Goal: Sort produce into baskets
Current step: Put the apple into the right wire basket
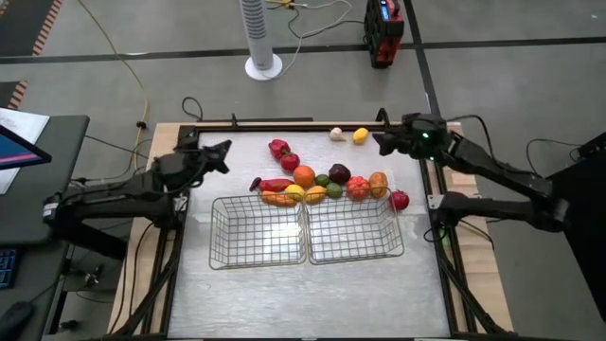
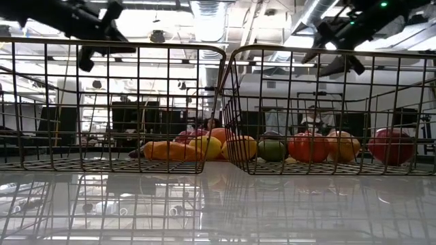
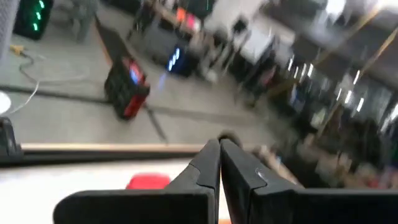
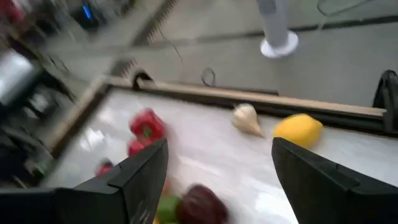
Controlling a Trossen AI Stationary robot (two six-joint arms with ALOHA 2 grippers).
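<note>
The produce (image 1: 322, 180) lies in a cluster on the white table, just behind two wire baskets, the left basket (image 1: 225, 248) and the right basket (image 1: 396, 244), which stand side by side and hold nothing. A whitish piece (image 1: 336, 134) and a yellow one (image 1: 361, 135) lie apart near the far edge. A red fruit (image 1: 400, 200) rests beside the right basket's far right corner. My left gripper (image 1: 225, 152) hangs shut above the table's far left, clear of everything. My right gripper (image 4: 217, 180) hangs open in the air at the far right, near the yellow piece (image 4: 298, 130).
A dark rail (image 1: 284, 121) runs along the table's far edge. On the floor beyond stand a white fan column (image 1: 262, 57) and a red and black device (image 1: 383, 38). A screen (image 1: 19, 152) sits off the table's left. Bare tabletop (image 1: 303, 294) lies in front of the baskets.
</note>
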